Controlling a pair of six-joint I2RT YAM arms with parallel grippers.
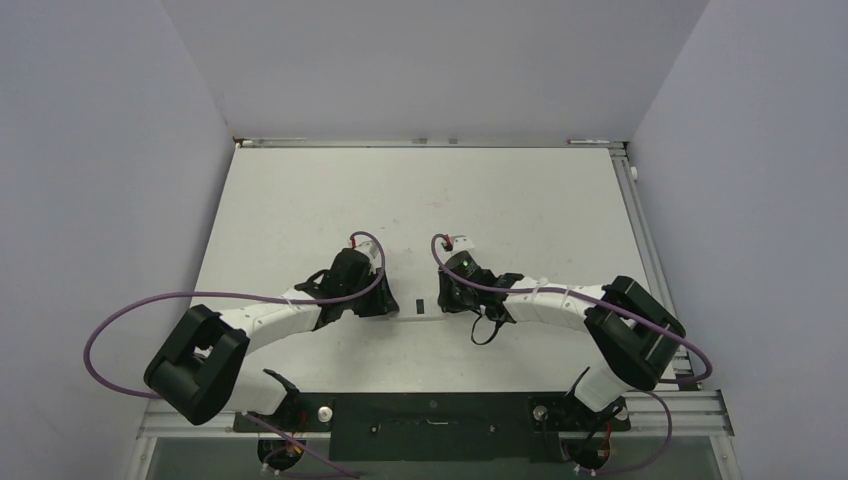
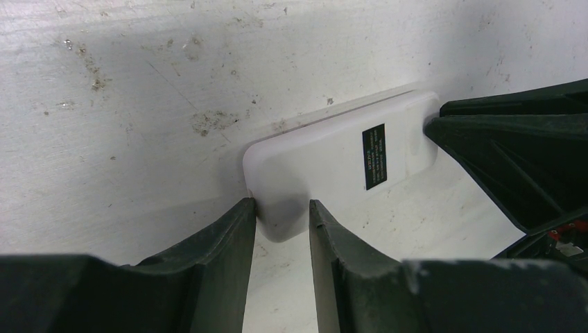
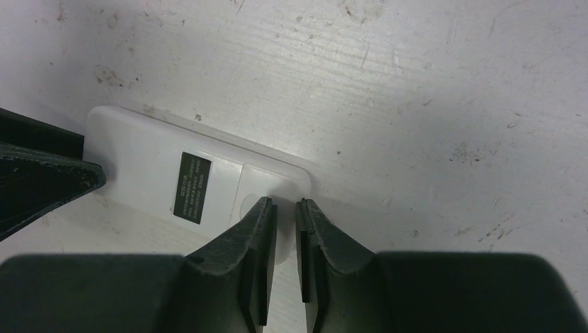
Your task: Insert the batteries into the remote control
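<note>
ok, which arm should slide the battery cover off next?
Right, likely. The right gripper has its nearly closed tips on the dimpled cover panel of the remote control. The left gripper sits at the plain opposite end, better for bracing.

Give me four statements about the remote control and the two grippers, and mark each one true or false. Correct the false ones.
1. The fingers of the left gripper flank one end of the remote control. True.
2. The remote control lies with its buttons facing up. False: its plain white back, with a black label, faces up.
3. The fingers of the right gripper are spread wide. False: only a narrow gap separates them.
4. The two grippers sit at opposite ends of the remote control. True.
</note>
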